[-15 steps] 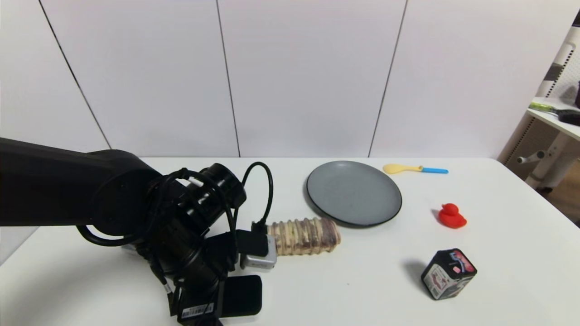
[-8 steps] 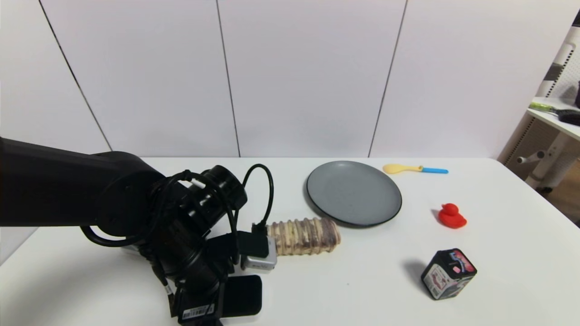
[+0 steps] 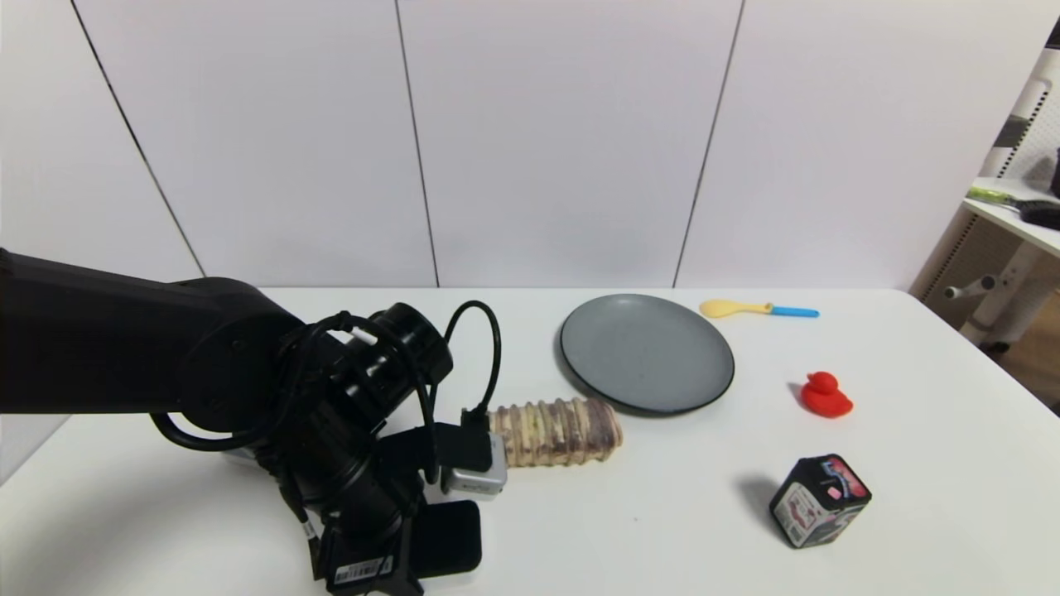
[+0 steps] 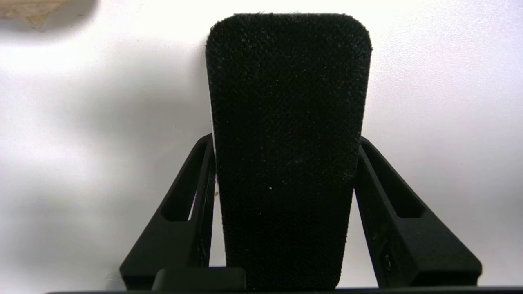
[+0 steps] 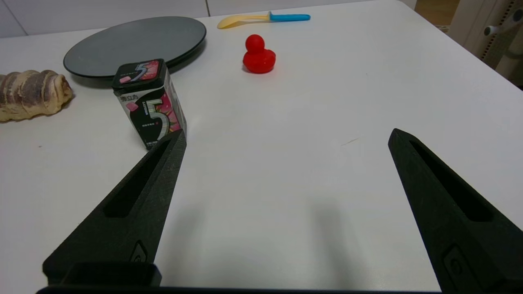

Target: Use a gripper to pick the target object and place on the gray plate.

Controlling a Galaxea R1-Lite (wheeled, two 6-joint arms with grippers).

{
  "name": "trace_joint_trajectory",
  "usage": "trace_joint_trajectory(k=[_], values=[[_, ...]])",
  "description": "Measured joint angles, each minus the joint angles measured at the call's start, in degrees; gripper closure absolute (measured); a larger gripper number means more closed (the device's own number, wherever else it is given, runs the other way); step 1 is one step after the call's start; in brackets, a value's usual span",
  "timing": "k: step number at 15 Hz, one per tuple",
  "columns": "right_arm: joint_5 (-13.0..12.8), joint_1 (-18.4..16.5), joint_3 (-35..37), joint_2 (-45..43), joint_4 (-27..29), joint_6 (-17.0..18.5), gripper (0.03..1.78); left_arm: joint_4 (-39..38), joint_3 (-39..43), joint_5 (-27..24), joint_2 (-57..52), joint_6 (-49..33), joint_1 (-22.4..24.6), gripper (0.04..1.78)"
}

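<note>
Felt-topped block (image 4: pixel 286 143) (rounded corners, white base) sits clamped in the left claw (image 4: pixel 286 163).

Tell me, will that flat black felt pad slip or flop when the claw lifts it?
The pad looks stiff: its edges run straight between the left gripper fingers. Its fuzzy top probably resists sliding, though the fingers press its smooth sides. Being flat and thin, it seems light, and should lie steady on the plate.

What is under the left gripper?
The black felt block lies on the table, between the left gripper's fingers. Its underside is hidden.
</note>
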Motion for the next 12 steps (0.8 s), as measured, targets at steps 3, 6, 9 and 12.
trace_joint_trajectory(k=[3, 6, 9, 12], values=[[0.0, 0.0, 0.0, 0.0, 0.0, 0.0, 0.1, 0.0, 0.0, 0.0, -0.1, 0.0, 0.0, 0.81], [0.0, 0.0, 0.0, 0.0, 0.0, 0.0, 0.1, 0.1, -1.0, 0.1, -1.3, 0.0, 0.0, 0.81], [0.0, 0.0, 0.0, 0.0, 0.0, 0.0, 0.1, 0.1, -3.3, 0.1, -3.3, 0.0, -0.1, 0.82], [0.0, 0.0, 0.0, 0.0, 0.0, 0.0, 0.1, 0.4, -9.1, 0.1, -3.5, 0.0, -0.1, 0.82]])
